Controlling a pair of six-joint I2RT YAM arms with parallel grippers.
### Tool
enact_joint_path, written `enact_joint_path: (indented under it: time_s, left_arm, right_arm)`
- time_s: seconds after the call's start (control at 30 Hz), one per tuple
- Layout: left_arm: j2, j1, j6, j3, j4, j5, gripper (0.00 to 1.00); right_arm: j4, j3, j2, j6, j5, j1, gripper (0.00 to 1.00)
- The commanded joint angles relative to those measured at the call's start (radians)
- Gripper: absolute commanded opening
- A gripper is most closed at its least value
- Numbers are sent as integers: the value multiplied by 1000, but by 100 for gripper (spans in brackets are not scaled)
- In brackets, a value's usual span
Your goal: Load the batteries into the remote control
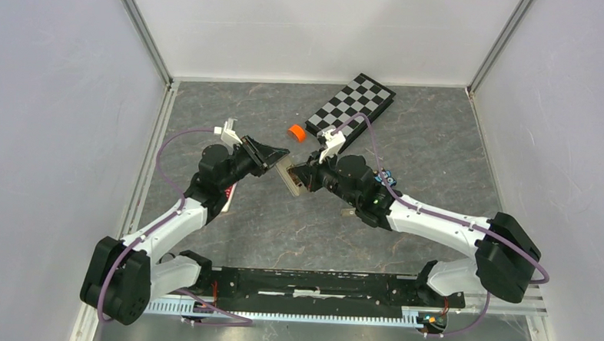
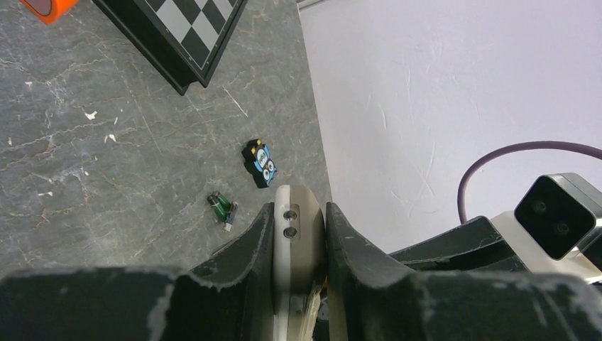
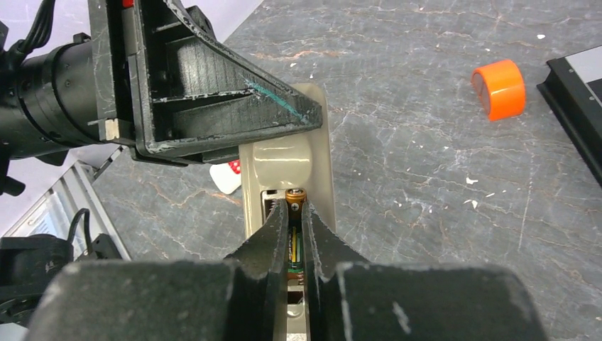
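Observation:
The beige remote control (image 1: 289, 176) hangs above the table between the two arms. My left gripper (image 2: 299, 213) is shut on one end of the remote (image 2: 298, 241), one finger on each side. In the right wrist view the remote (image 3: 284, 160) shows its open battery compartment. My right gripper (image 3: 294, 207) is shut on a battery (image 3: 295, 195) with a coppery tip and green-yellow body, lying lengthwise in that compartment. The left gripper (image 3: 213, 92) holds the remote's far end there. Two more batteries (image 2: 222, 207), green, lie on the table.
A folded chessboard (image 1: 352, 105) lies at the back, with an orange roll (image 1: 296, 132) beside it. A blue-and-black gadget (image 2: 260, 164) sits near the loose batteries by the right wall. A small white-and-red piece (image 3: 226, 177) lies under the left arm.

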Motion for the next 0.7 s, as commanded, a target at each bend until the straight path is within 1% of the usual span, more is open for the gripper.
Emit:
enact_joint_path:
  time_s: [0.0,0.27,0.43,0.53,0.67]
  left_arm:
    - [2,-4,-53,7,35,26,2]
    - [-13,-3,-141,13,33,43,2]
    - [-19,-4,-154,33,7,44,2]
    - [-24,-3,-145,44,-17,43,2]
    - [-28,-2,-125,57,-55,39,2]
  right_arm:
    - [70,42,5,-62,41,8,0]
    - [138,-17,-14,-159,-11,10,2]
    - [137,-47,-22,-179,-54,11,4]
    - [125,-63,-27,-184,-42,11,6]
    - [112,-67,-40,-177,-52,12,16]
